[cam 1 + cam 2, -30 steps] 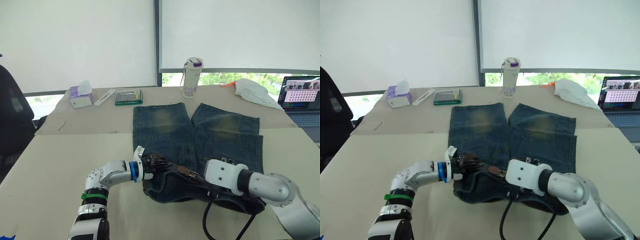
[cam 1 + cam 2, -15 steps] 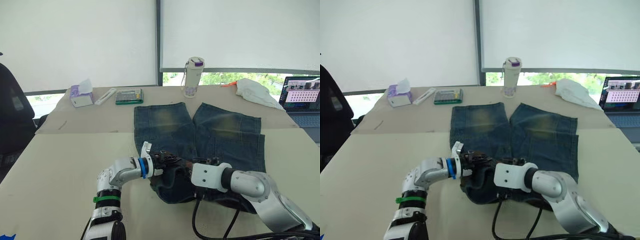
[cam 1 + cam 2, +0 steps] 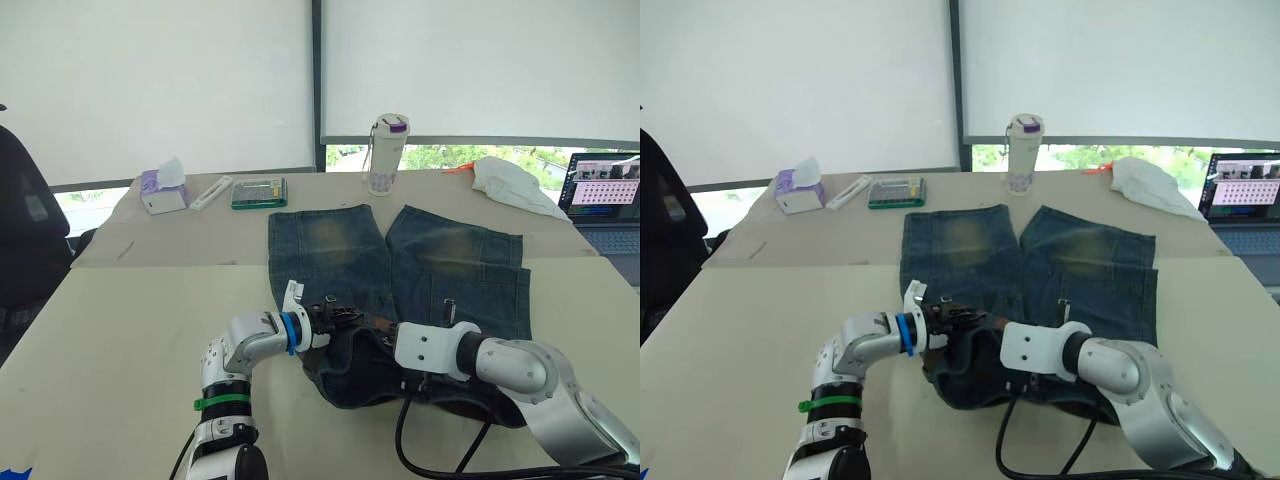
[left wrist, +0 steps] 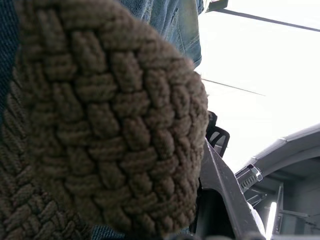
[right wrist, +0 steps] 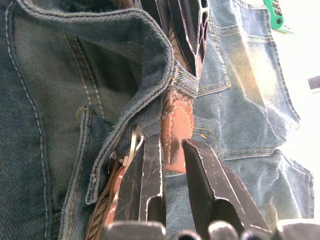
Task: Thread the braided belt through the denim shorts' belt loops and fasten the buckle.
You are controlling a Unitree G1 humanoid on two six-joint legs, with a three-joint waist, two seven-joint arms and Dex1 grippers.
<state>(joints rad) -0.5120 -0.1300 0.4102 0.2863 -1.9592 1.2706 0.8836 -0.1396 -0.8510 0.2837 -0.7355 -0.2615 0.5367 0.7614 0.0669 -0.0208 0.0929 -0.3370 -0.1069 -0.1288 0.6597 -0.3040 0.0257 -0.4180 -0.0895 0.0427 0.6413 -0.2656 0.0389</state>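
Shorts point(image 3: 400, 270) lie on your counter point(image 3: 130, 330), waistband nearest. Left end effector point(image 3: 335, 315) has shifted right, clamping the belt point(image 4: 100, 125); right end effector point(image 5: 172, 150), narrowly parted, straddles its leather end beside the buckle point(image 5: 131, 145). Threading continues.

We see two tan tables point(image 3: 120, 330) pushed together. The shorts point(image 3: 400, 270) lie flat across both, legs pointing to the window. On the far table we see a tissue box point(image 3: 162, 192), a white stick-like thing point(image 3: 209, 194), a green box point(image 3: 258, 193), a bottle point(image 3: 385, 153) standing up, and a white cloth point(image 3: 508, 183). A laptop point(image 3: 603, 205) sits open at the right edge.
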